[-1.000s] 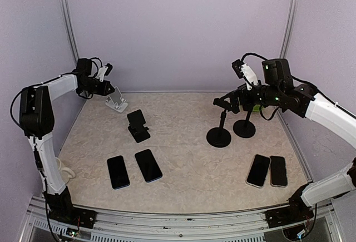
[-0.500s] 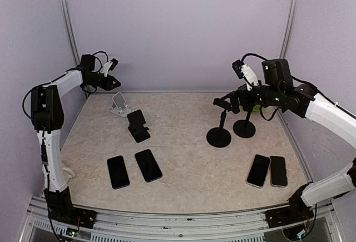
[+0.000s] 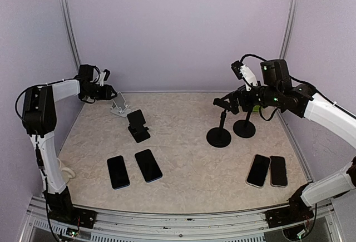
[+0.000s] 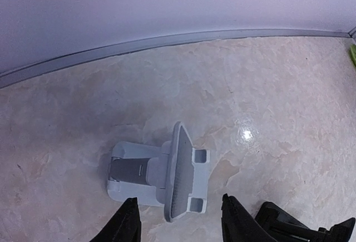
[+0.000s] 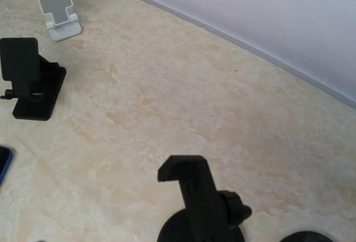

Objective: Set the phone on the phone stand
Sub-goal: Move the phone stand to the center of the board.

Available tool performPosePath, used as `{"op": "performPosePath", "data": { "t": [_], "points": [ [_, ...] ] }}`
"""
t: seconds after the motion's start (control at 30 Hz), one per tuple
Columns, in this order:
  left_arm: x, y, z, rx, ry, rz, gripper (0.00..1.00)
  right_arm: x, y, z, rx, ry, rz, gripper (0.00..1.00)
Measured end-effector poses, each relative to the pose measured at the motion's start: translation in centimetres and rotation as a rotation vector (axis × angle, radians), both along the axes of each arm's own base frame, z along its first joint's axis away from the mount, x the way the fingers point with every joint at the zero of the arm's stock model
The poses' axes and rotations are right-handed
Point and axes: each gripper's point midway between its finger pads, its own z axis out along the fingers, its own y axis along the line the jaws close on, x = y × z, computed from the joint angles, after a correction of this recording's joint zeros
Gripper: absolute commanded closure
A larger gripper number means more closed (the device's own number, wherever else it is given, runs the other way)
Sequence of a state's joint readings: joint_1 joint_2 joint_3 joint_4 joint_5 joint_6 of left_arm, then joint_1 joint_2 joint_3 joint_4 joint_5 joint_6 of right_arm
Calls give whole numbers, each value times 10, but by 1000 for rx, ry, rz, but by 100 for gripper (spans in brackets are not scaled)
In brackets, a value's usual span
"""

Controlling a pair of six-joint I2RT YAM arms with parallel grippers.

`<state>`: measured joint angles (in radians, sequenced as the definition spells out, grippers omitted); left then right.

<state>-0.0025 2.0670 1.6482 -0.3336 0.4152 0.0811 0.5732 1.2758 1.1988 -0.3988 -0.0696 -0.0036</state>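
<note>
Phone stand, white, just beyond left claw, jaws parted, not gripping.

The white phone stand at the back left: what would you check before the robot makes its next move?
1. White phone stand upright on the table: ok.
2. Left jaws apart and empty: ok.
3. A phone picked up: not ok. All four phones lie flat on the table, two near the left arm and two near the right arm.
4. A phone on any stand: not ok, none yet.
5. Way from the white phone stand to the nearer phones: cannot tell. The black folding stand sits between.
6. Right jaws clear of the black pole stand: cannot tell.
</note>
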Motion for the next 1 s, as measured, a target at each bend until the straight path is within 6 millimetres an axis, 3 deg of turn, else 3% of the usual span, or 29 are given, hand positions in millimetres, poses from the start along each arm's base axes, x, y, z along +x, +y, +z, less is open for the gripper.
{"op": "performPosePath", "data": {
  "t": [0.2, 0.47, 0.7, 0.87, 1.0],
  "points": [
    [-4, 9, 1, 13, 7, 97, 50, 0, 0, 0, 0, 0, 1, 0],
    [-1, 10, 3, 12, -2, 115, 71, 0, 0, 0, 1, 0, 0, 0],
    [2, 4, -7, -16, 15, 84, 73, -1, -1, 2, 2, -5, -2, 0],
    [2, 2, -15, -24, 29, 74, 86, -1, -1, 2, 2, -6, -3, 0],
    [3, 3, -18, -34, 34, 70, 88, -1, -1, 2, 2, -6, -3, 0]
  ]
}}
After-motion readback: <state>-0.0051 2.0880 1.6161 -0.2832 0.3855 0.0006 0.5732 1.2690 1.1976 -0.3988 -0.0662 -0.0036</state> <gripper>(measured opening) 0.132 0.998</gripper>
